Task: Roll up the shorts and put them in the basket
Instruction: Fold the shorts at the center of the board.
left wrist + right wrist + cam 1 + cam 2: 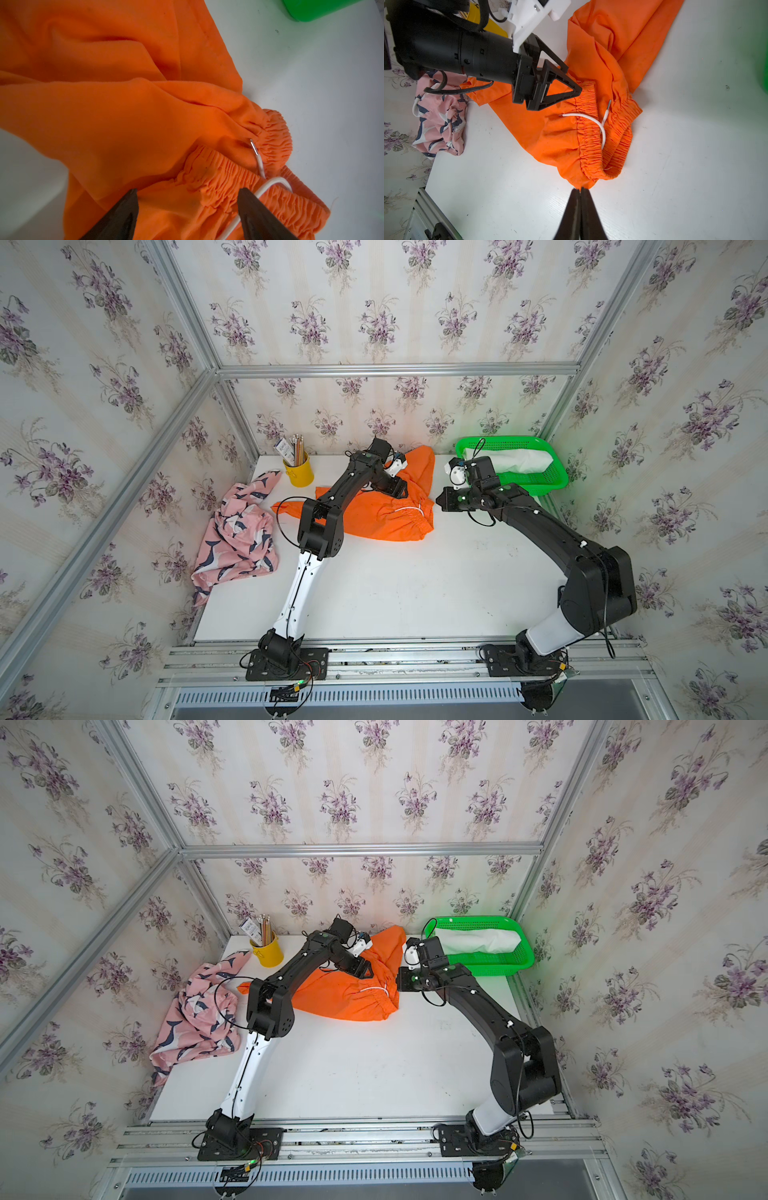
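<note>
Orange shorts [374, 518]: laid unrolled mid-frame on the white surface [395, 589], with the waistband [588, 133] bunched.
Left tool [188, 190]: held spread astride the waistband, judged ready to grip it.
Right tool [580, 189]: pressed together above the desk, right of the orange cloth; a pinch cannot be told.
White shorts [519, 460]: kept in the green basket [536, 485], upper right.
Pink whale-print shorts [237, 543]: heaped at left.

A white desk [395, 585] fills the floor of the cell. At its far edge stands a yellow cup [299, 475] holding a bunch of pencils [298, 445] and a small printed packet [284, 448]. A green perforated basket [557, 479] sits in the far corner on the opposite side. Floral wallpaper [374, 315] covers the walls, framed by aluminium rails [395, 369].
</note>
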`<state>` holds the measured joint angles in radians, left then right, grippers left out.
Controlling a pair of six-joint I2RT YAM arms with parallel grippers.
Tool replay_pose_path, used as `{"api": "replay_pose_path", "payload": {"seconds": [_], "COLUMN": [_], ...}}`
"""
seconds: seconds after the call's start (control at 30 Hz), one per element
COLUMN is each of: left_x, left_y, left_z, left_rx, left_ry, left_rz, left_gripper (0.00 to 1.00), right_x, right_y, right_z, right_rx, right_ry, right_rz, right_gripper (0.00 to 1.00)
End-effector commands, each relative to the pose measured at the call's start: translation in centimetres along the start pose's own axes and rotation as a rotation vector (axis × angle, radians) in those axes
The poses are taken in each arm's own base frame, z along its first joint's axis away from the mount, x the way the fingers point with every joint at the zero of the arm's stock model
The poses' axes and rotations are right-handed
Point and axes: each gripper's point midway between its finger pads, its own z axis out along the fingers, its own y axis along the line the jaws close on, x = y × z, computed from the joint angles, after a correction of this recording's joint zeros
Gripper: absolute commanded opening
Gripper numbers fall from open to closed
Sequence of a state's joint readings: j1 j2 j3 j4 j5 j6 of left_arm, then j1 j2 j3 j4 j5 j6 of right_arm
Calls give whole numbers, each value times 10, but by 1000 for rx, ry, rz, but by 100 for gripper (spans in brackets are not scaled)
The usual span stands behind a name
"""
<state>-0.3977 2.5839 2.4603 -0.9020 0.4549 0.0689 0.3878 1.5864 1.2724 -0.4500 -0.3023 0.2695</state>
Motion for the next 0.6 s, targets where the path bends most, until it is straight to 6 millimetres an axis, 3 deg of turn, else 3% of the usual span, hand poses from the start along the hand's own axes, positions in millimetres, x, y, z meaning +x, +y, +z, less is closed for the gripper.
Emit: {"api": "replay_pose_path", "payload": {"seconds": [0.0, 0.17, 0.27, 0.47, 0.57], "left_x": [4, 27, 32, 0, -13], "left_y": [1, -9, -15, -26, -40], "left_z": [7, 23, 23, -21, -52], "left_rx": [7, 101, 144, 91, 94], "left_ry": [12, 78, 91, -29, -87], "left_rz": [62, 50, 32, 29, 36], "left_gripper": [83, 82, 67, 23, 11], "right_x": [5, 7, 6, 6, 8], "right_y": [-3, -3, -2, -2, -4], "right_z": [-1, -1, -3, -7, -9], "right_rx": [17, 16, 15, 22, 29], "right_ry": [13, 17, 13, 6, 5], "right_rz": [-2, 1, -2, 4, 10], "right_gripper": [9, 9, 9, 9, 9]}}
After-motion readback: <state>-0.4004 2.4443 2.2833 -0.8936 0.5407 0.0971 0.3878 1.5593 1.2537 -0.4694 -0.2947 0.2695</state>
